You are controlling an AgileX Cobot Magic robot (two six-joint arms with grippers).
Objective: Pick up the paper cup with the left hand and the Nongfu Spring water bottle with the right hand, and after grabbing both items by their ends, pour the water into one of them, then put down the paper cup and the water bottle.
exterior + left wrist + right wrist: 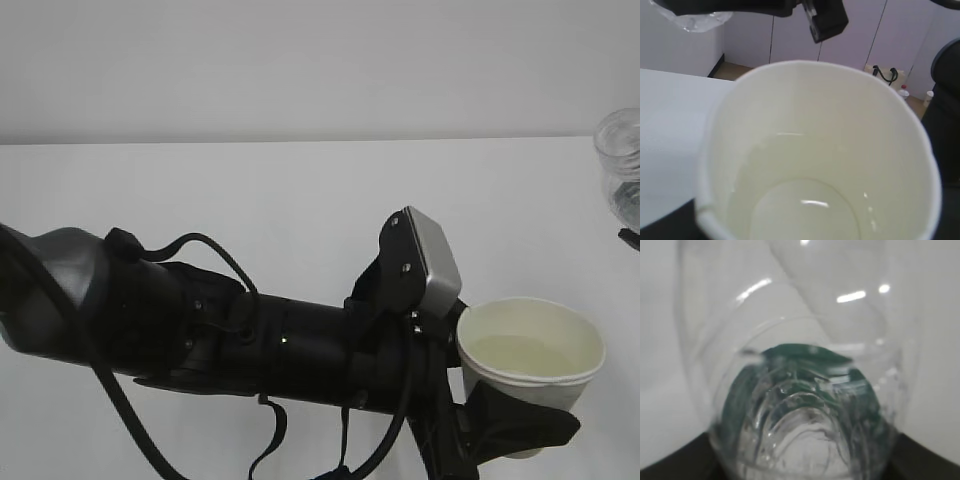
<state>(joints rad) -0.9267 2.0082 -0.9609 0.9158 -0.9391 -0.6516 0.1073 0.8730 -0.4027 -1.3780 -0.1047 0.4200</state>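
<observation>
Exterior view: left gripper (515, 425) jaws clamp the paper cup (530, 375), upright, water (528, 355) inside. Right gripper's jaws hold the bottle (805, 405).

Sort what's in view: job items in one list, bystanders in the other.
Job:
cup, held in the left gripper
water in the cup
bottle, held in the right gripper

Bystanders:
table
light-coloured bag and small bottles on the floor beyond
</observation>
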